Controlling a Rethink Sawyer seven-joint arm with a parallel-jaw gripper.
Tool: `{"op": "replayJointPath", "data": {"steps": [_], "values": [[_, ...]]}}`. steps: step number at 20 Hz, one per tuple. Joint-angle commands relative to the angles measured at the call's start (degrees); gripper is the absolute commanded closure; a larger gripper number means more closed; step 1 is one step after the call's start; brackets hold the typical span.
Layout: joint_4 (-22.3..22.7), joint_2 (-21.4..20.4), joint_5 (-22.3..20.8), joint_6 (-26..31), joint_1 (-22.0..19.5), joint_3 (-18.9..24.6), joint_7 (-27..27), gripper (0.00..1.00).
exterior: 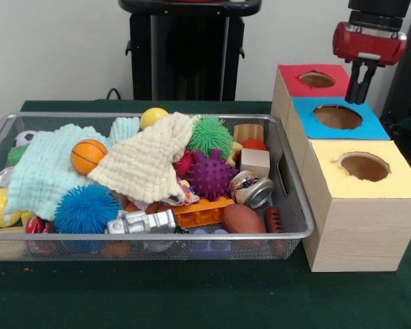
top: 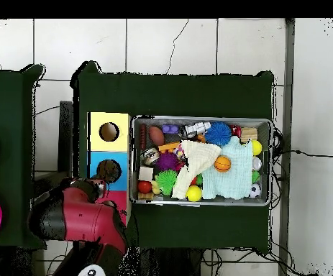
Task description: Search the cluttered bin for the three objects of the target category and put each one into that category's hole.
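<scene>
The silver wire-mesh bin (exterior: 151,236) is full of clutter and also shows in the overhead view (top: 201,119). In it are an orange basketball (exterior: 88,156), a brown football (exterior: 244,219), a yellow ball (exterior: 153,116), and blue (exterior: 86,209), purple (exterior: 211,175) and green (exterior: 209,135) spiky balls. The blue-topped box's hole (exterior: 337,116) (top: 109,170) lies to the right of the bin. My gripper (exterior: 357,96) hangs just above the far edge of that hole, its fingers close together and holding nothing.
A red-topped box (exterior: 308,82) stands behind the blue one and a yellow-topped box (exterior: 363,166) in front. A cream cloth (exterior: 147,164) and a mint cloth (exterior: 48,171) cover part of the bin. A tin can (exterior: 252,190) and a silver toy (exterior: 142,221) lie near its front.
</scene>
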Motion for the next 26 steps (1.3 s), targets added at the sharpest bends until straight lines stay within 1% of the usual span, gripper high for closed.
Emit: {"op": "replayJointPath", "data": {"steps": [1,9,12,14,17,19,23,26], "values": [[-2.59,2.16,-3.37,-2.79,-2.47,3.62,7.57,1.0],[-3.64,0.6,-2.57,2.73,-0.64,1.42,8.16,1.0],[-5.86,-0.86,-3.43,7.27,2.06,-3.1,8.08,1.0],[-8.14,-1.29,-4.23,10.23,2.6,-5.19,7.13,1.0],[-9.62,-1.85,-5.23,11.72,1.88,-5.89,6.04,1.0],[-10.12,-2.35,-6.46,11.41,0.76,-5.93,5.02,1.0],[-8.94,-3.67,-8.92,10.68,-2.66,-4.96,3.04,1.0],[-8.35,-4.65,-11.53,8.91,-5.24,-4.76,1.5,1.0]]}}
